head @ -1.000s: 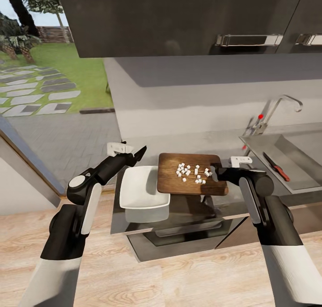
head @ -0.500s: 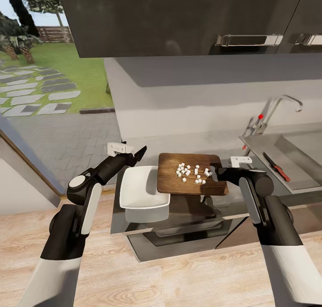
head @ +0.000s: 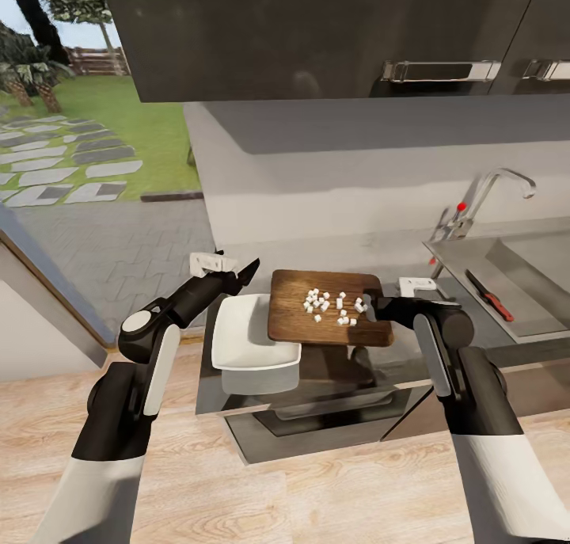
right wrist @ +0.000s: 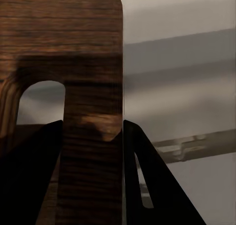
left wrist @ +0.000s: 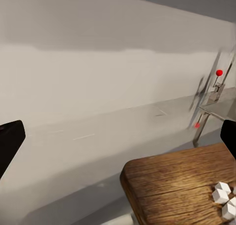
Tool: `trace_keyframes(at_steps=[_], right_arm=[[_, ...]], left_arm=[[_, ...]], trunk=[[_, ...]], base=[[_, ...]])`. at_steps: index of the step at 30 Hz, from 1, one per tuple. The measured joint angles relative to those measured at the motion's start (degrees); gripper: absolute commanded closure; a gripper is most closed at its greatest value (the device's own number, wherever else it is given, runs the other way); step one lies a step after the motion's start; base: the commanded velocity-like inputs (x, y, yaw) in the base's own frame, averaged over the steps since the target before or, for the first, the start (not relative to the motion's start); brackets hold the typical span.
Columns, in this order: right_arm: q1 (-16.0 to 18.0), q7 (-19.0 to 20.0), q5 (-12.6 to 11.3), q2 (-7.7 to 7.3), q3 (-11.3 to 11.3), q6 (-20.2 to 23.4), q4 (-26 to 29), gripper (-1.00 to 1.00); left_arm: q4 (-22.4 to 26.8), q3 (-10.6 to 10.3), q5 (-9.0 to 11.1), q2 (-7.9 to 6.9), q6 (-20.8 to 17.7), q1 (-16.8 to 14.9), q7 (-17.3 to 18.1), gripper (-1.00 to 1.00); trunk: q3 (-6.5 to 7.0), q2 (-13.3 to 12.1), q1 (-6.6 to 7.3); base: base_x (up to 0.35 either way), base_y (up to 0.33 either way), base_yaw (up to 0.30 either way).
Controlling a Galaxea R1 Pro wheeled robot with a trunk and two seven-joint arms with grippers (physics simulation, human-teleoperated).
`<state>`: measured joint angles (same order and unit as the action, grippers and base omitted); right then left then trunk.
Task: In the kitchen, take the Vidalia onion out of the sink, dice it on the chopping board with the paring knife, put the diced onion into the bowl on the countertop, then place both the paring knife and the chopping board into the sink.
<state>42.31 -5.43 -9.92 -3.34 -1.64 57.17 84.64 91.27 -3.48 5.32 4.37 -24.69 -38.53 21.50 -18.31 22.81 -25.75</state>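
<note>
Overall, the long grey metallic countertop is seen w/ the stainless steel sink set in at the right; the slim dark paring knife w/ reddish handle lies in the basin. The dark brown wooden chopping board is held raised by its slotted end, right gripper clamped on it, one corner over the white squarish bowl. Small white diced onion pieces are scattered on the board. Left gripper is spread wide, nothing held, just beside bowl's far rim.
</note>
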Motion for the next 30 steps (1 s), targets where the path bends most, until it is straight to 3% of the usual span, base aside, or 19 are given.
trace_keyframes(at_steps=[8, 19, 30], right_arm=[[0.0, -0.2, -0.07, 0.99, 0.0, -0.06, -0.02, 1.0], [0.0, -3.3, -0.08, 1.03, -0.01, -0.1, 0.01, 1.0], [0.0, -3.74, -0.07, 1.03, -0.09, -0.14, 0.0, 1.0]], left_arm=[[0.0, 0.0, 0.01, 0.0, 0.0, 0.0, 0.0, -1.0], [0.0, 0.0, 0.0, 0.0, 0.0, 0.0, 0.0, -1.0], [0.0, 0.01, 0.01, 0.0, 0.0, 0.0, 0.0, -1.0]], trunk=[[0.0, 0.0, 0.0], [0.0, 0.0, 0.0], [0.0, 0.0, 0.0]], base=[[0.0, 0.0, 0.0], [0.0, 0.0, 0.0], [0.0, 0.0, 0.0]])
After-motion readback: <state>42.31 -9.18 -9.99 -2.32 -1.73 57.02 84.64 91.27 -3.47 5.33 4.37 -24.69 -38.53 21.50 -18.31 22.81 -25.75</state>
